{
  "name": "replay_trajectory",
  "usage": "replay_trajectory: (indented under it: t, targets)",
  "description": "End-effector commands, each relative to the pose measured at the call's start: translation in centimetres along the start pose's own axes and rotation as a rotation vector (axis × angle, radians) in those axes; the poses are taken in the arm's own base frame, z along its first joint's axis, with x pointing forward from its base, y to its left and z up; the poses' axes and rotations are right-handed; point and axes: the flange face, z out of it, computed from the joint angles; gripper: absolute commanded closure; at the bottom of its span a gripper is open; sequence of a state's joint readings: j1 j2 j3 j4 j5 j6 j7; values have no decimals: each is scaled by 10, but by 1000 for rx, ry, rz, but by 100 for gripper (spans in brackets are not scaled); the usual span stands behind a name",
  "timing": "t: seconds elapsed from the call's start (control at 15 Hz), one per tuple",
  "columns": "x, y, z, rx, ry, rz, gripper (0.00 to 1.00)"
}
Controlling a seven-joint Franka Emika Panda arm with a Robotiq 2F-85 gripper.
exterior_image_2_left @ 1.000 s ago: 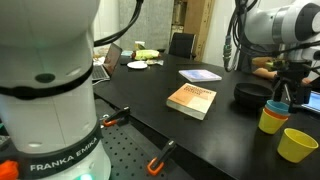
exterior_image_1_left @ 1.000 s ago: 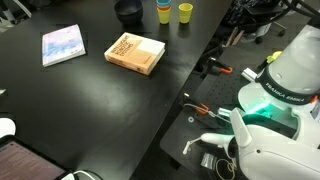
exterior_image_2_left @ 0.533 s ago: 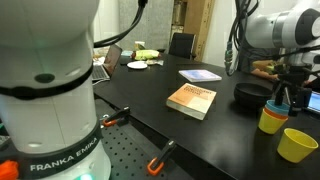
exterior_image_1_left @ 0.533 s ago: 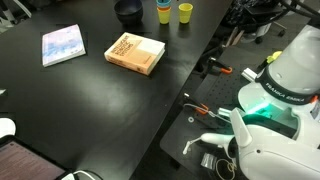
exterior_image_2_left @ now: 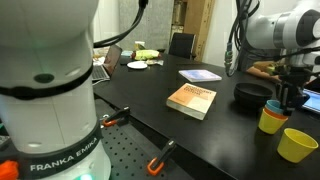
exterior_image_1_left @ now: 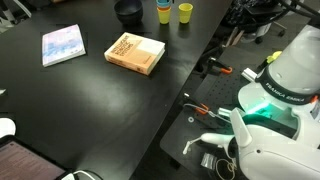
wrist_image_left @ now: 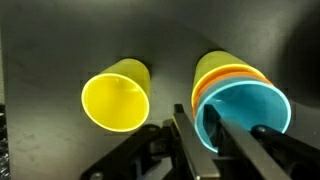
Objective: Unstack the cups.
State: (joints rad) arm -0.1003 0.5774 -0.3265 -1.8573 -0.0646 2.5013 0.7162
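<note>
Pincer straddles the rim of the light blue cup, innermost in the stack beside 1 loose yellow cup on the desk — clamped or not, I cannot tell. Pinch firmly, lift straight — the orange cup may cling.

Table bears orange book, blue book, bowl, yellow cup, cup stack.
</note>
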Motion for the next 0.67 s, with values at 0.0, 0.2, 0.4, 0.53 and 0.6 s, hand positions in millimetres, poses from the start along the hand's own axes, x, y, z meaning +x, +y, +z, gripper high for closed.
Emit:
replay_trajectory:
  t: [0.0, 0.2, 0.4, 0.53, 0.6]
  targets:
    - [7, -3, -4, 11, -2, -6, 100]
    - [10, -6, -11, 23, 7, -4, 98]
    - [13, -7, -19, 32, 14, -7, 99]
    - [15, -7, -23, 35, 21, -9, 99]
    - [16, -7, -25, 37, 25, -9, 99]
